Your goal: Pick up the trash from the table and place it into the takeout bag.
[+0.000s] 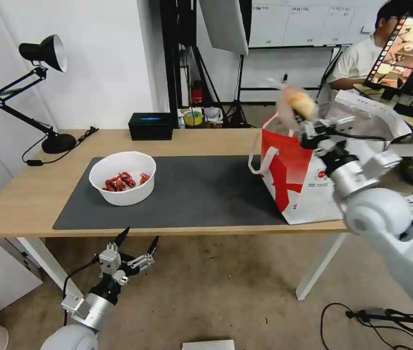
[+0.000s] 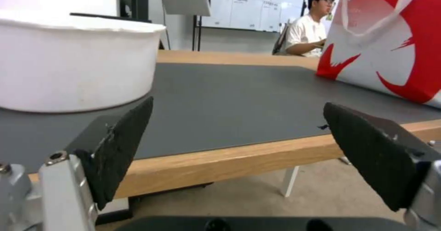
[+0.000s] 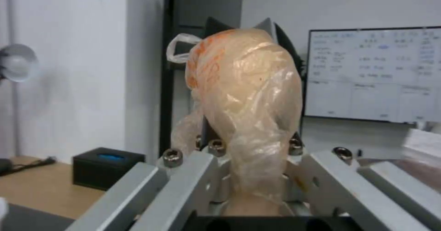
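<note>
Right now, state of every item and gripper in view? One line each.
small clear bag: pinched in the right gripper, raised above the takeout bag's mouth.
takeout bag: upright on the table, mouth open.
white bowl: upright on the mat, crayfish shells inside.
left gripper: open, empty, in front of the table's front edge.
desk lamp: standing; lit or not, unclear.

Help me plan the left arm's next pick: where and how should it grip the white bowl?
Probably the near rim of the white bowl, from above: its smooth, wide wall offers little purchase, while the shells lie low, leaving the rim free. The left gripper is held open in front of the table edge.
</note>
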